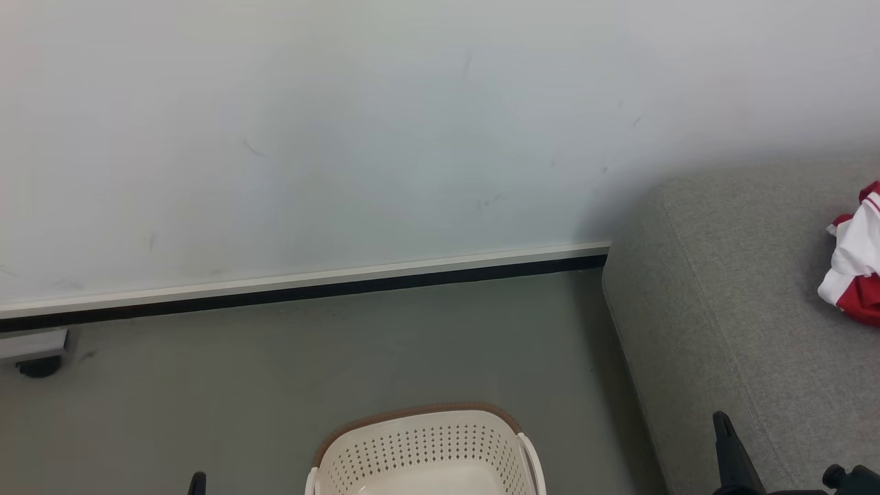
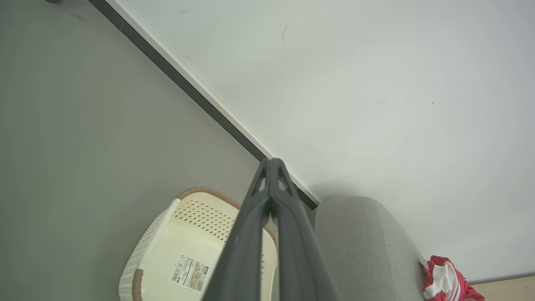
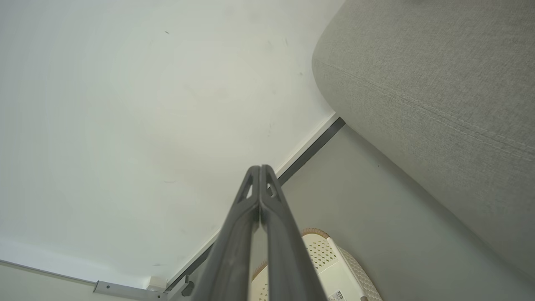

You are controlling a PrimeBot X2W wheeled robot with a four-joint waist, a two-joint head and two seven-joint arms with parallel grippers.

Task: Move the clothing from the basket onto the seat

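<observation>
The cream-white basket [image 1: 426,454] with its brown rim stands on the floor at the bottom middle of the head view; its inside [image 2: 188,255] holds a paper label and no fabric. Red and white clothing [image 1: 856,258] lies crumpled on the grey sofa seat [image 1: 742,309] at the right, and the clothing [image 2: 445,280] also appears at the lower right of the left wrist view. My left gripper [image 2: 271,163] is shut with nothing in it, raised above the basket. My right gripper [image 3: 260,169] is shut and empty too, beside the sofa's rounded edge [image 3: 418,96], its finger [image 1: 725,436] over the seat's front.
A white wall [image 1: 344,137] with a dark baseboard runs behind the basket. Grey floor [image 1: 275,371] lies between wall, basket and sofa. A small metal bracket with a dark foot [image 1: 34,354] sits at the far left by the wall.
</observation>
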